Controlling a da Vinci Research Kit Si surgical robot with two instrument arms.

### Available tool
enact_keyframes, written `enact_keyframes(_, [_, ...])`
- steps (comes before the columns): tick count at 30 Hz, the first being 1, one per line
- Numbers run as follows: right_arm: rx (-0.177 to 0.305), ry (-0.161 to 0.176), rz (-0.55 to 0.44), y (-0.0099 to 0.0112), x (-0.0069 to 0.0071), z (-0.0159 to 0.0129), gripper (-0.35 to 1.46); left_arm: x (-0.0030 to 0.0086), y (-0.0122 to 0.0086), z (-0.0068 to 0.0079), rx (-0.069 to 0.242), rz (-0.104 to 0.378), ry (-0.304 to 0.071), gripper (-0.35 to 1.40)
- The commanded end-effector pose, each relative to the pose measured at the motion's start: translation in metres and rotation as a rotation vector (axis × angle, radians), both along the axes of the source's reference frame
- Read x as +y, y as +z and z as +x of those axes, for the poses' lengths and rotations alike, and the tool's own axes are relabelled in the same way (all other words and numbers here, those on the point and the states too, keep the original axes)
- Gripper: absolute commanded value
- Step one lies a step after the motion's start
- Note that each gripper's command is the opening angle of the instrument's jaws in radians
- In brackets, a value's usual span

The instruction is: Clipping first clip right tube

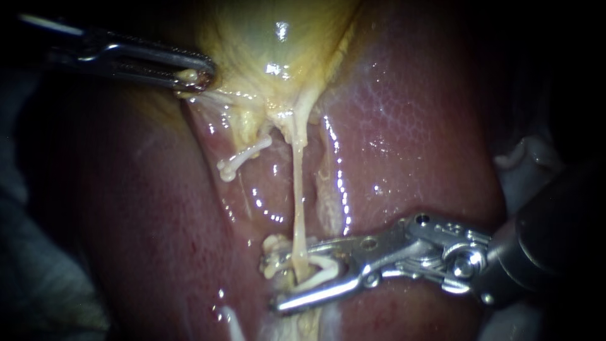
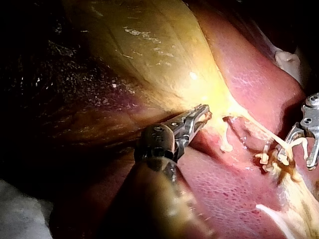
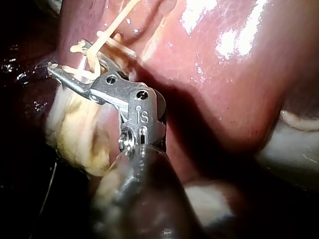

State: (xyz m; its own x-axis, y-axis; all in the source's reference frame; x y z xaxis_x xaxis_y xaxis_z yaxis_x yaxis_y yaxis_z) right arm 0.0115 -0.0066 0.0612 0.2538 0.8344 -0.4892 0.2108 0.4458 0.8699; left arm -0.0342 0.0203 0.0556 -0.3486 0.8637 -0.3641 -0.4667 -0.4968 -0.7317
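- Endoscope view: the left instrument [image 1: 201, 74] enters from the upper left. Its jaws are closed on a fold at the edge of the yellow gallbladder [image 1: 265, 31].
- Same view: the right tube [image 1: 298, 196], a long pale strand, runs from the gallbladder's neck down across the liver [image 1: 410, 126]. At its lower end it passes between the parted jaws of the right instrument [image 1: 281, 281]. A gap shows between these jaws, and pale material lies within it.
- Same view: a shorter pale tube [image 1: 243, 158] lies to the left, apart from both instruments.
- Left wrist view: the left instrument [image 2: 203, 115] pinches gallbladder [image 2: 149, 50] tissue at its tip. Ahead and to one side, the right instrument [image 2: 300, 148] straddles the right tube [image 2: 269, 137].
- Right wrist view: the right instrument [image 3: 70, 59] has its jaws apart, with the right tube [image 3: 112, 25] crossing between them. Yellowish tissue [image 3: 79, 139] lies beside the jaws.
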Motion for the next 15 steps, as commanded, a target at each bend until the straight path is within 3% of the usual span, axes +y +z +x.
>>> enact_keyframes(1, [-0.001,0.001,0.0,0.0,0.0001,-0.0001,0.34,0.0,0.0,0.0,0.0,0.0,0.0,-0.35])
enact_keyframes(8, [0.002,0.002,0.006,-0.0001,0.0012,-0.0003,0.18,0.0,0.0,0.0,0.0,0.0,0.0,-0.35])
enact_keyframes(15, [-0.026,-0.016,0.002,0.0,0.0013,-0.0004,-0.04,0.0,0.0,0.0,0.0,0.0,0.0,-0.35])
